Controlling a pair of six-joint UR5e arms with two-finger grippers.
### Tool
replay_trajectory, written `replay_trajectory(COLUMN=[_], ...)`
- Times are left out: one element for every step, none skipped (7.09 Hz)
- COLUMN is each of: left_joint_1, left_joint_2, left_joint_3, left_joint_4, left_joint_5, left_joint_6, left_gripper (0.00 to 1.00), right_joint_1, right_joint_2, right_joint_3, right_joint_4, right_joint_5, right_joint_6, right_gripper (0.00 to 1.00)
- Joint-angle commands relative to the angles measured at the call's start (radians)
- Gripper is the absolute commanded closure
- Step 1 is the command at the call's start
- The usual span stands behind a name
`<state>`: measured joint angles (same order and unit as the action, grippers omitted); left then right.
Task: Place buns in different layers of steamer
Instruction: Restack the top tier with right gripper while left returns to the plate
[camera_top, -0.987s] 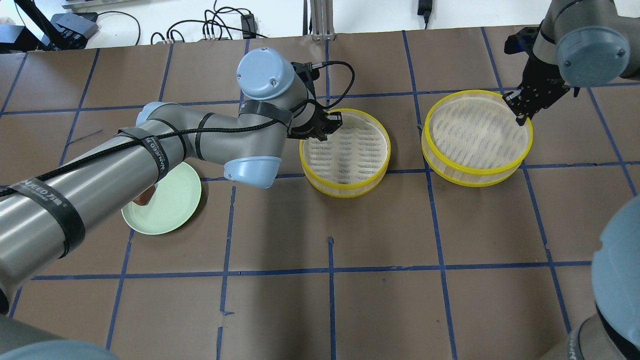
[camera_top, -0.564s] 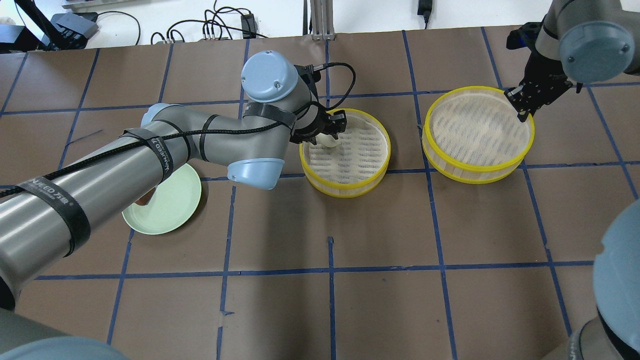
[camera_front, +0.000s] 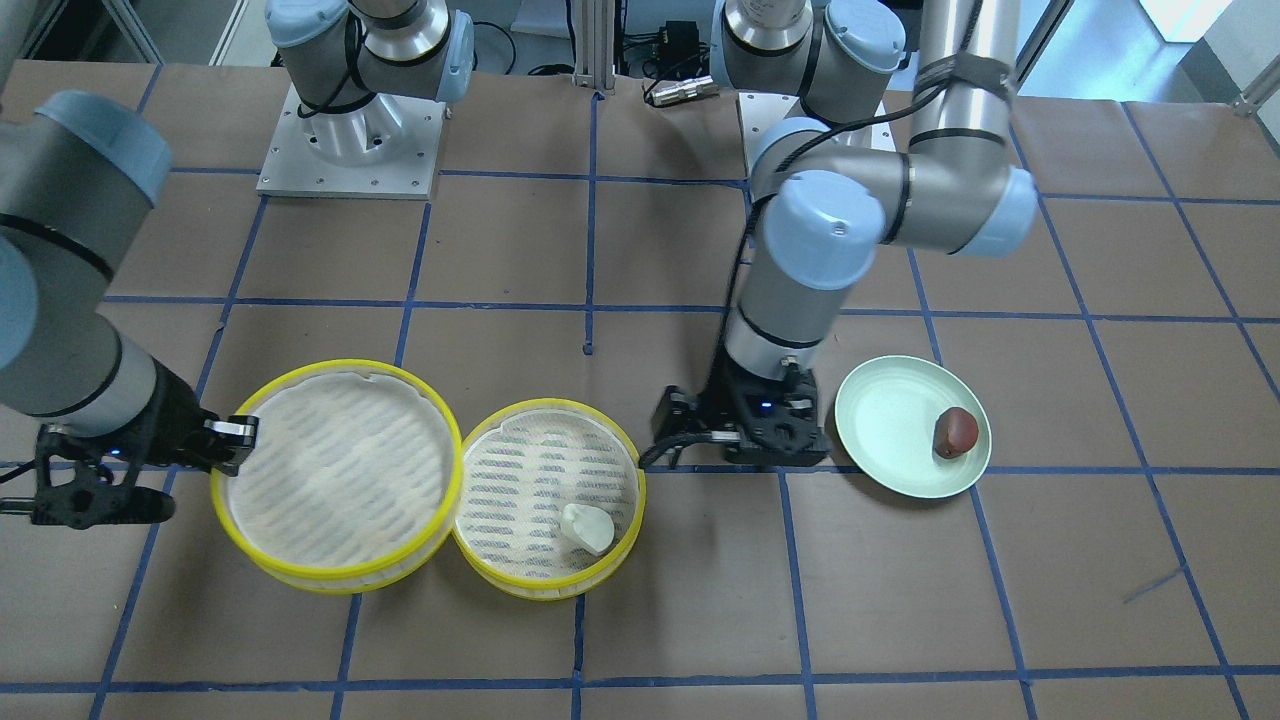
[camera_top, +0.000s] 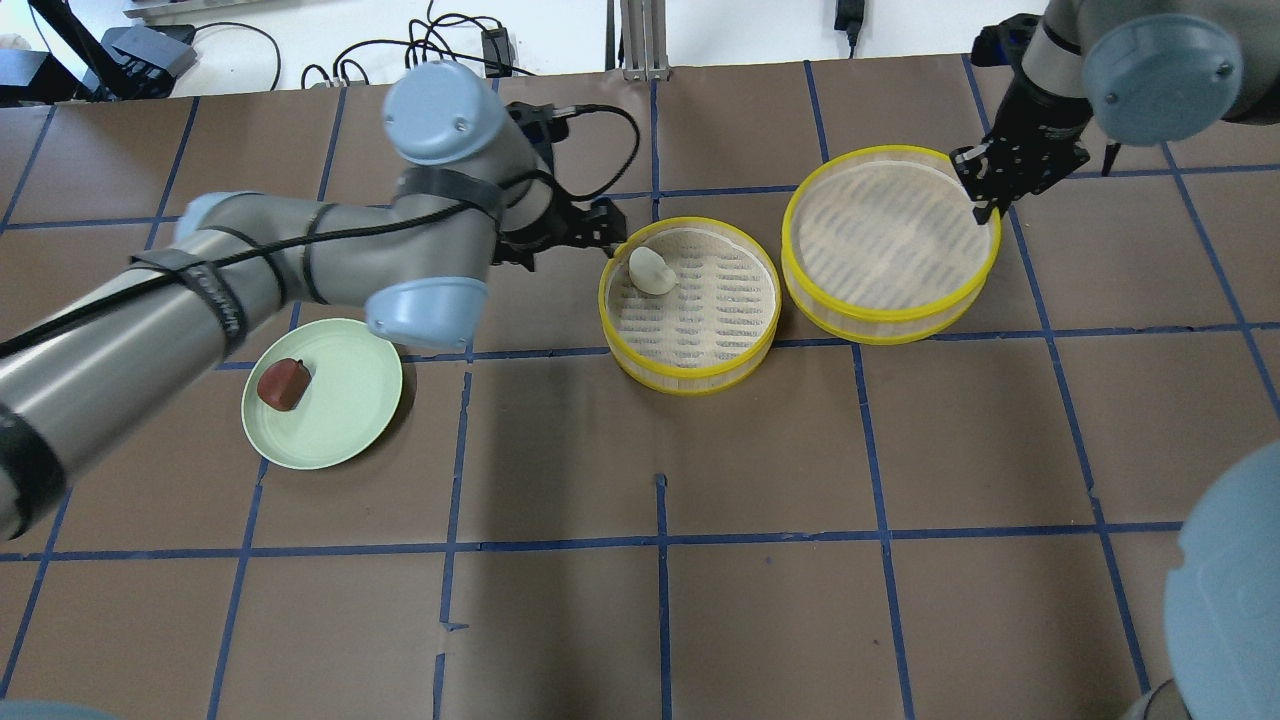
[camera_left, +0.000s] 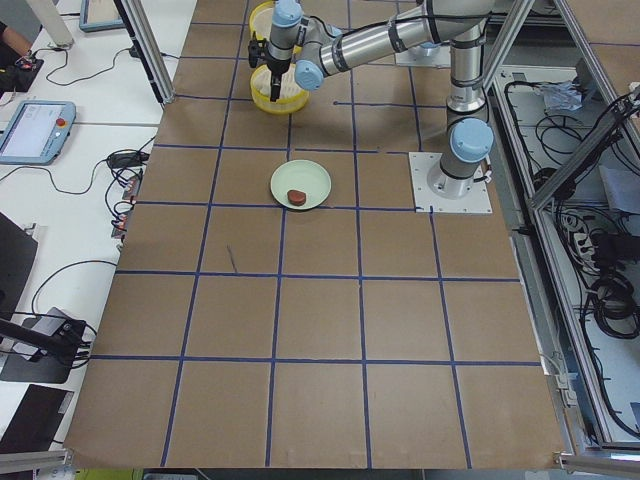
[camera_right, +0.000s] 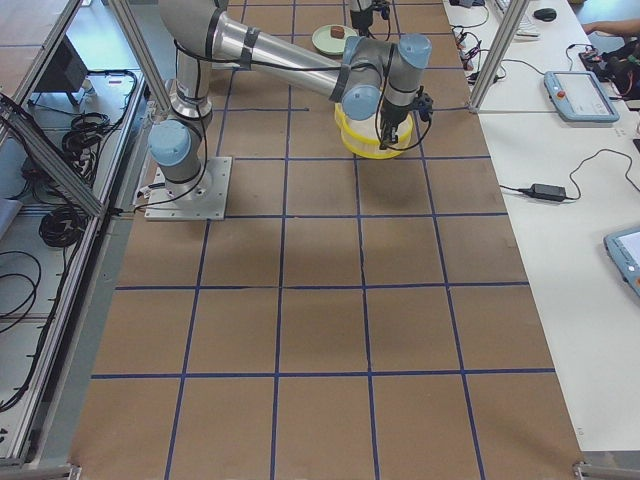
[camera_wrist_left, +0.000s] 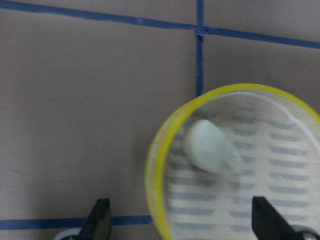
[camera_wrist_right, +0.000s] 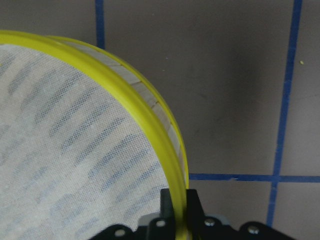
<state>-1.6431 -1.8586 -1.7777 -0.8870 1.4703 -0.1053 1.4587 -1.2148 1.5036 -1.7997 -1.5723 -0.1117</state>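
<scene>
Steamer layers are at different heights: the outer layer (camera_top: 880, 240), its rim clenched in the right pincer (camera_top: 985, 205), and the middle layer (camera_top: 710, 300), holding the white bun (camera_top: 651, 271) near its edge. The green plate (camera_top: 345, 400), well apart on the worktop (camera_top: 760, 600), carries the brown bun (camera_top: 282, 384). The left pincer (camera_top: 600, 226) hangs spread and empty just beside the middle layer.

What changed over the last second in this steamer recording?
The left tool let go of the white bun, left it in the bun tray and drew back over the table toward the plate side, open. The right tool, shut on the rim of the empty tray, carried it sideways through the air toward the bun tray. The green plate and brown bun stayed put.
</scene>
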Motion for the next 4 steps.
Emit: replay_trajectory(left_joint_1=[0.249,0.341,0.411,0.422], left_joint_2=[0.09,0.081,0.073,0.038], left_joint_3=[-0.081,-0.132,-0.161,-0.163], left_joint_4=[-0.148,-0.142,-0.138,-0.135], left_joint_5=[0.144,0.194,0.197,0.2], left_joint_6=[0.332,0.446,0.481,0.481], left_gripper=[0.0,0.0,0.02,0.03], right_joint_1=[0.156,0.219,0.247,0.253], right_joint_2=[0.014,0.037,0.05,0.058], right_joint_3=[-0.017,-0.017,-0.011,0.01], right_joint_4=[-0.01,-0.017,-0.044,-0.046], right_joint_5=[0.024,0.023,0.024,0.024], right_joint_6=[0.284,0.381,0.423,0.435], right_gripper=[0.81,0.81,0.81,0.82])
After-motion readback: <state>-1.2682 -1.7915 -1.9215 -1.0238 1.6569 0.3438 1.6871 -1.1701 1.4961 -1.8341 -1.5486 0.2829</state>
